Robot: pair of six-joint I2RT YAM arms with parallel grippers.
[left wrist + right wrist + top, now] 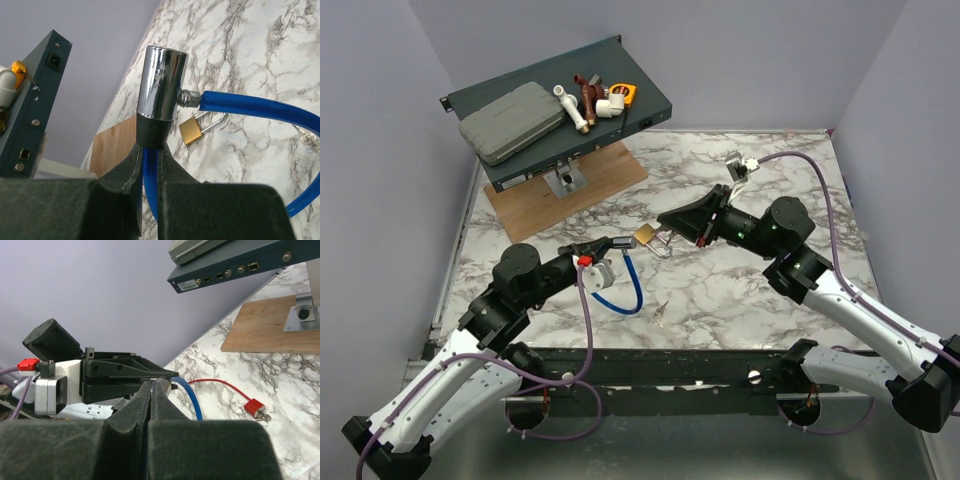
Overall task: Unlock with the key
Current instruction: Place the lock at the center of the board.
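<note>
The key (660, 312) is a tiny silver sliver lying flat on the marble, below the cable loop and away from both grippers; in the left wrist view the key (309, 139) shows at the right edge. My left gripper (618, 244) (150, 152) is shut on the blue cable (148, 172) just under the lock's chrome barrel (161, 82). A brass padlock (647, 236) (191, 131) with a silver shackle lies just beyond the barrel. High above the padlock, my right gripper (663, 222) (152, 385) is shut, and nothing shows between its fingers.
A dark flat box (510, 170) on a stand over a wooden board (610, 185) sits at the back left, carrying a grey case, pipe fittings and a tape measure. A red wire with a red clip (255, 406) lies on the marble. Grey walls close in both sides.
</note>
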